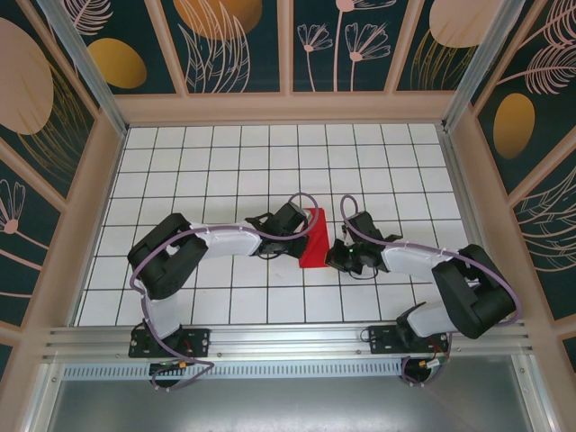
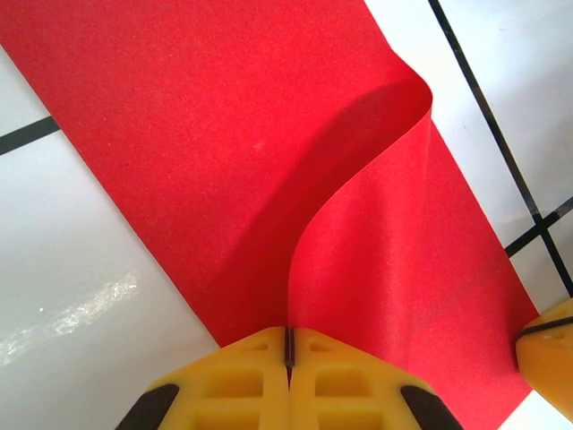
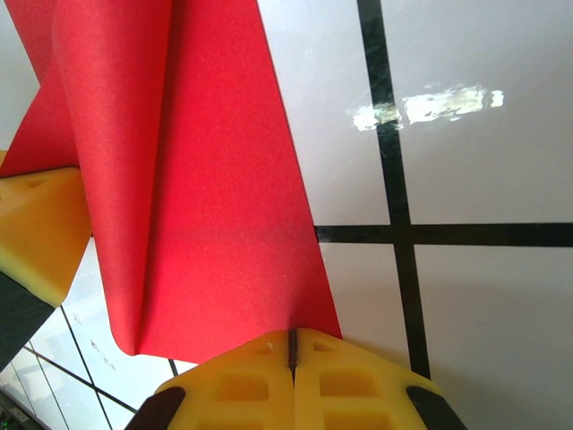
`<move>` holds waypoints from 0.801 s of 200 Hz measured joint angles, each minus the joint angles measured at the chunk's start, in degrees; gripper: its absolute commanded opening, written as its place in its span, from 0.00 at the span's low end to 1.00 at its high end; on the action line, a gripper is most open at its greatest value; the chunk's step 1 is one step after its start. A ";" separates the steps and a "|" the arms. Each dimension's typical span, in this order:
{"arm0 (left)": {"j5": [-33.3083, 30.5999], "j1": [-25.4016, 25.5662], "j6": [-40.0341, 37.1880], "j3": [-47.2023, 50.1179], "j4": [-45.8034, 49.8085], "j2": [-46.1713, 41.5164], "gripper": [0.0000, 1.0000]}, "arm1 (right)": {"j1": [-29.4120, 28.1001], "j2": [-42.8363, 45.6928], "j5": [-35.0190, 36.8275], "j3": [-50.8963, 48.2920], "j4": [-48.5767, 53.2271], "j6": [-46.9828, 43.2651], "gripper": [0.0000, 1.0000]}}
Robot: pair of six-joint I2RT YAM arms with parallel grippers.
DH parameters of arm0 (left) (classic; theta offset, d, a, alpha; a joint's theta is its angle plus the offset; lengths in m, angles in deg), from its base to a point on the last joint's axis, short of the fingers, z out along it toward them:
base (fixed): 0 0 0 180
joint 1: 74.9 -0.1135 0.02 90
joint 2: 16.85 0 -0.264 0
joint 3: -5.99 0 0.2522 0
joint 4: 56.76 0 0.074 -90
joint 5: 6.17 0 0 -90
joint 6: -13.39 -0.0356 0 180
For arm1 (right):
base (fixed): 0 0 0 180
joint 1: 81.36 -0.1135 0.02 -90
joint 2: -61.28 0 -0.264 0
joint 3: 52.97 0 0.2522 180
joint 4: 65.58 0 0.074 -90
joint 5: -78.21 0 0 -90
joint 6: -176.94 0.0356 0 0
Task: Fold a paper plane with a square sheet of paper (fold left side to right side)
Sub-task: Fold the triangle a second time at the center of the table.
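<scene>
Left jaws, right jaws: two pairs, each pinched tight on edge of one red sheet (image 2: 224,134), sheet curled over.

A: Where do we put the sheet of paper (image 1: 315,243)?
B: We've got it mid desk (image 1: 225,162), between the two: left end effector (image 2: 288,345) at its left edge, right end effector (image 3: 292,345) at its right.

Free room around the square sheet of paper (image 1: 314,238). Beyond the sheet, the tiled table (image 1: 225,162) lies open up to the patterned back wall (image 1: 288,45). The left gripper (image 1: 300,227) and right gripper (image 1: 337,252), each pinching a sheet edge, block its left and right flanks together with their arms.
</scene>
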 measured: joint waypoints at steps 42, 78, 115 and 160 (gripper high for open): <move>0.02 0.00 0.00 0.52 -0.22 0.00 0.07 | -0.07 -0.44 -0.04 0.44 0.09 -0.20 0.06; 0.07 0.00 0.02 0.61 -0.42 0.00 0.07 | -0.15 -0.15 -0.02 0.44 0.09 -1.05 0.10; 0.22 0.00 0.02 0.76 -0.57 0.09 0.07 | 1.55 4.15 -0.87 0.42 1.68 -1.42 0.11; 0.24 0.00 0.02 0.79 -0.68 0.15 0.07 | 4.70 7.78 -1.62 1.64 -1.99 -0.11 0.06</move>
